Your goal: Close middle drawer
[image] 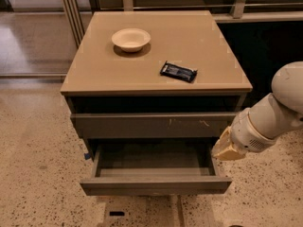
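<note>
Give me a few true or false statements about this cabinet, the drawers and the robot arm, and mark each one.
1. The middle drawer is pulled well out. True.
2. The bowl sits inside the open drawer. False: it stands on the cabinet top.
3. The gripper is by the right end of the middle drawer. True.
4. The black packet lies on the floor. False: it lies on the cabinet top, to the right of the bowl.
</note>
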### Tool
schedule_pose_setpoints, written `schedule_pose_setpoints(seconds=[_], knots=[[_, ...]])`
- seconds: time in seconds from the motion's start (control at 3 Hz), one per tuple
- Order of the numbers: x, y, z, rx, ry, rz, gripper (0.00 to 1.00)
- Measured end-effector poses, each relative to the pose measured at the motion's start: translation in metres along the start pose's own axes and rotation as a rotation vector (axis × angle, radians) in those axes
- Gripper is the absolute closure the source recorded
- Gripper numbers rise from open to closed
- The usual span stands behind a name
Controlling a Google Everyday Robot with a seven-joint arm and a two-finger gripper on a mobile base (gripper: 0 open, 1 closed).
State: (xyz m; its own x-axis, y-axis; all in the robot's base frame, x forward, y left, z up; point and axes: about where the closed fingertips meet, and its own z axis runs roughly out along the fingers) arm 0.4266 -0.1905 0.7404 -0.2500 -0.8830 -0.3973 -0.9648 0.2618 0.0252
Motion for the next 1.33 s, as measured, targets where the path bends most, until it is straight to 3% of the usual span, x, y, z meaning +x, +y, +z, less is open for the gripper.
schedule_pose_setpoints(seconds=[0.33, 0.67, 1.0, 1.33], knots=[[0.005, 0.0, 0.011, -0.004, 0.006, -0.01, 1.0], [0.028, 0.007, 0.065, -0.022, -0.003, -0.037, 1.0], [0.053, 0.009, 0.181, -0.075, -0.06, -0.065, 1.0], [0.076, 0.012, 0.259, -0.15, -0.096, -0.028, 1.0]])
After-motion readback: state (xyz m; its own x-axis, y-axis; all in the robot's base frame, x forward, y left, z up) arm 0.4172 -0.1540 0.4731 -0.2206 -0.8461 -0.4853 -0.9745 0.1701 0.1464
